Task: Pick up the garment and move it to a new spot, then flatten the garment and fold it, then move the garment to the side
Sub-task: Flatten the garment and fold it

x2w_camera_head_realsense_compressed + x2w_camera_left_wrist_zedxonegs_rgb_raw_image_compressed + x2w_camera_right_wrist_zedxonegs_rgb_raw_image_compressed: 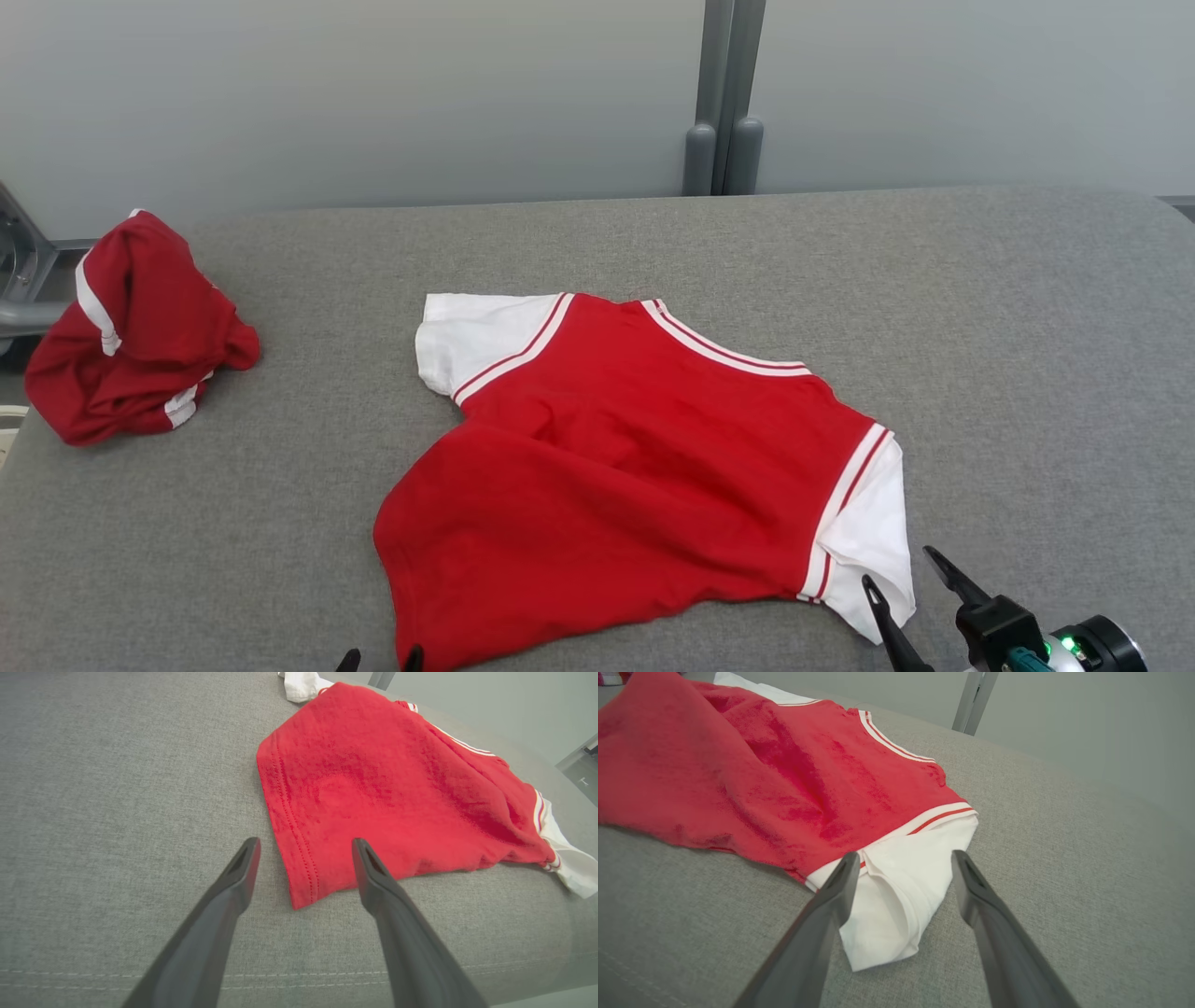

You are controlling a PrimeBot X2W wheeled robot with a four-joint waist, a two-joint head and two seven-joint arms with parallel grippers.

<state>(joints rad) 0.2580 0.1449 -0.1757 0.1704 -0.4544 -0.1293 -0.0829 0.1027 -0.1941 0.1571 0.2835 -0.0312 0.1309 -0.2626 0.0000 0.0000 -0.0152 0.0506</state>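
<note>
Head view: the garment (635, 448), a red shirt with white sleeves, lies spread at the centre of the frame on the grey table (1008, 308). I hold the left tool (306, 843) spread astride its lower hem corner and the right tool (903, 856) spread astride the lower-right sleeve. Both are empty, apparently positioned to pinch those edges for flattening. A second red garment (131, 327) sits bunched at upper left.

Garments, red with white trim: two. One spread shirt (616, 467) at the centre, one crumpled garment (131, 336) at the far left.
White sleeves (471, 341) on the spread shirt: two.
Grippers: two. Left gripper (381, 658) near left, right gripper (898, 566) near right.
Dark fingers (882, 616): two apiece, four in all.
Grey padded table (980, 308): one.
Rounded grey posts (724, 154) at the far edge: two.
</note>
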